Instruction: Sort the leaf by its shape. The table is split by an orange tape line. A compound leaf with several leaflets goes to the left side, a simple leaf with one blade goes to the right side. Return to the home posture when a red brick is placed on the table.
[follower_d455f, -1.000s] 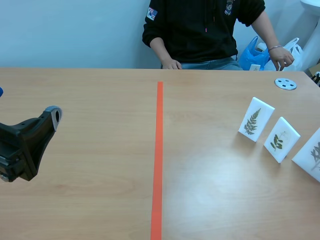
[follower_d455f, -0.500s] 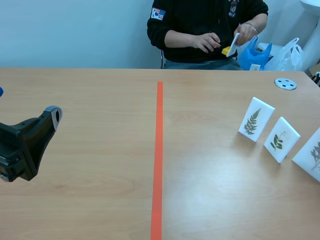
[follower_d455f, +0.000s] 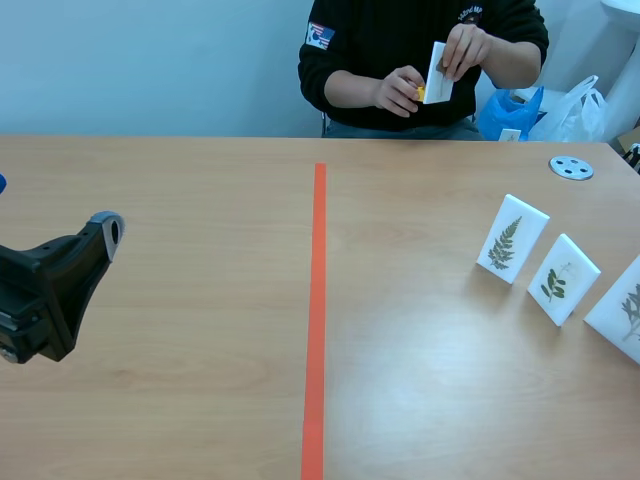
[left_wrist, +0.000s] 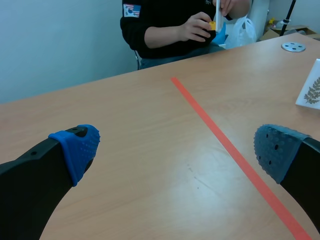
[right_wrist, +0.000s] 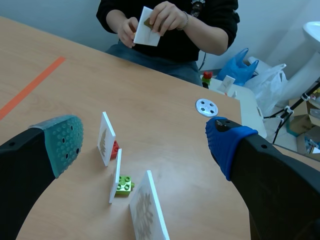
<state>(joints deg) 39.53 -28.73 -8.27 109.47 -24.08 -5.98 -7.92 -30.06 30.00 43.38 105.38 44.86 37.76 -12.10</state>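
Three white leaf cards stand right of the orange tape line (follower_d455f: 318, 300): a fern card (follower_d455f: 512, 238), a small-leaf card (follower_d455f: 564, 279) and a third card (follower_d455f: 620, 310) at the table's right edge. In the right wrist view the same cards (right_wrist: 106, 137), (right_wrist: 116, 175), (right_wrist: 147, 210) stand ahead of and between my open right gripper (right_wrist: 145, 145). Across the table a person holds up another white card (follower_d455f: 438, 72) with a yellow brick (follower_d455f: 421, 93). My left gripper (left_wrist: 175, 155) is open over bare table left of the line, holding nothing.
A grey disc (follower_d455f: 571, 168) lies at the far right of the table. Small red (right_wrist: 115, 148) and green (right_wrist: 124, 185) bricks prop up two of the cards. Blue and white bags sit behind the table's far right corner.
The person has raised a white card and a yellow brick in front of the chest. Neither arm has moved, and the three cards stand as before.
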